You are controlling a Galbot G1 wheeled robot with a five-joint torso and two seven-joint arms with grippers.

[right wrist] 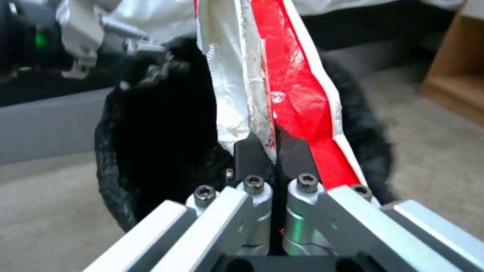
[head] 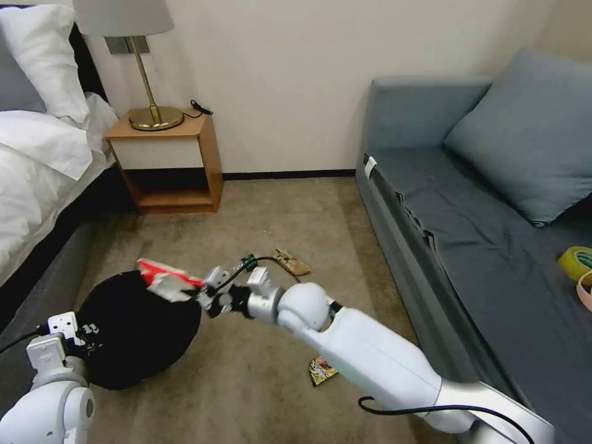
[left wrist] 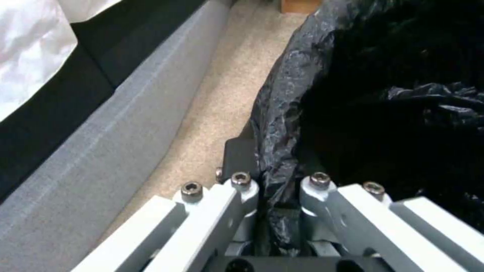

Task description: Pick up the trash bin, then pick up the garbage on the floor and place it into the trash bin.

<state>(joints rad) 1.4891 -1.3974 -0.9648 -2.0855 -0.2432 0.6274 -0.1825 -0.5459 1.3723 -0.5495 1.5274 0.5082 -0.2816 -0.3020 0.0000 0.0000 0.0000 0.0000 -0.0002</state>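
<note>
The trash bin (head: 139, 330), lined with a wrinkly black bag, hangs tilted low at my left with its mouth facing right. My left gripper (head: 83, 333) is shut on its rim; in the left wrist view that gripper (left wrist: 272, 181) pinches the black liner (left wrist: 393, 113). My right gripper (head: 206, 297) is shut on the red-and-white packet (head: 163, 280), which it holds at the bin's upper rim. In the right wrist view the packet (right wrist: 292, 87) stands up from the right gripper (right wrist: 275, 151), in front of the bin (right wrist: 161, 143). A tan wrapper (head: 291, 262) and a gold-brown snack wrapper (head: 322, 370) lie on the carpet.
A bed (head: 37, 160) runs along the left, close to the bin. A wooden nightstand (head: 172, 160) with a lamp stands at the back wall. A grey sofa (head: 481, 234) borders the right, with tape rolls (head: 576, 262) on its seat. Open carpet lies between them.
</note>
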